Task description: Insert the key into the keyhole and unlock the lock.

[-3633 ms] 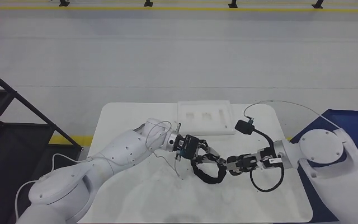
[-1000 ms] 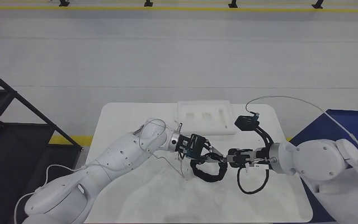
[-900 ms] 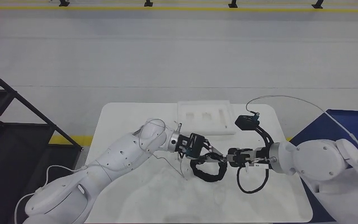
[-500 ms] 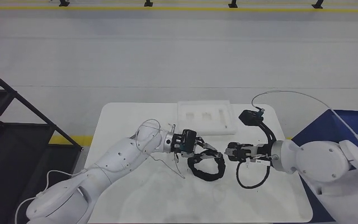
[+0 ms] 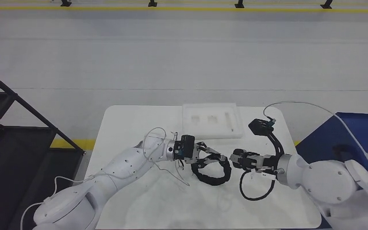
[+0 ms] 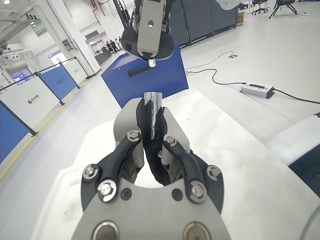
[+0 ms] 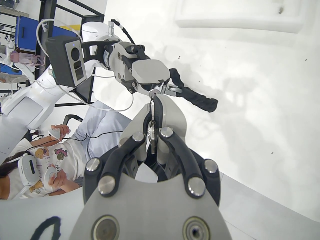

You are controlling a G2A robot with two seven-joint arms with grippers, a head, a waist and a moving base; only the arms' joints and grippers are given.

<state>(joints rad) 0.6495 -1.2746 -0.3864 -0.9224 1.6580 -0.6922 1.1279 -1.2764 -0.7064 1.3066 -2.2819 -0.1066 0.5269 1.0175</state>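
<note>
Lock [image 6: 153,116], clenched in the left gripper [image 5: 202,156], faces the key [image 6: 151,62] pinched by the right gripper [image 7: 153,106], tips apart, above a white table [image 5: 132,195]; foam tray [image 5: 210,119] behind, pale floor [image 5: 172,57], yellow line [image 5: 190,8].

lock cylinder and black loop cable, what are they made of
The shiny silver lock cylinder looks like polished or chrome-plated metal: it mirrors the room in bright streaks. The black loop cable seems sheathed in matte woven fabric or ribbed rubber, going by its dull twisted texture.
</note>
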